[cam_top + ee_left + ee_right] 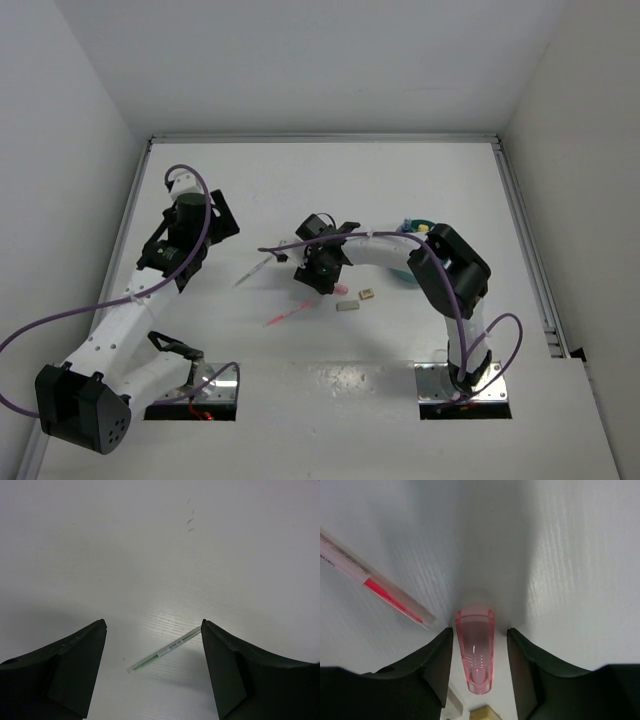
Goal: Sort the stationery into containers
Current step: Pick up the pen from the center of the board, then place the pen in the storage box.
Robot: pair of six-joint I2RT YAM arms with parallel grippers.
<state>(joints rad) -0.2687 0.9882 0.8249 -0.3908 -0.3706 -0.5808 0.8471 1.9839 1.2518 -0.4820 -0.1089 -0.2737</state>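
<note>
Right gripper (480, 631) stands jaws apart astride a short pink stick (476, 655) near the middle of the tabletop (330, 180) — a pink pen (380, 592) just beside — while the left gripper (153, 622), spread wide, hovers over a green pen (162, 652); the teal cup (412, 223) shows behind the right arm (445, 270).

Pink pen (370, 582), print blurred, unreadable

On the table (150, 540), a thin pen (162, 653) lies slantwise between the jaws of the left gripper (153, 625), its far end just beside the jaw at the right of the wrist view. A cap (476, 650) lies lengthwise between the jaws of the right gripper (480, 632). A second pen (375, 587) lies ahead and left of them, and two small blocks (485, 712) lie just behind the cap.
</note>
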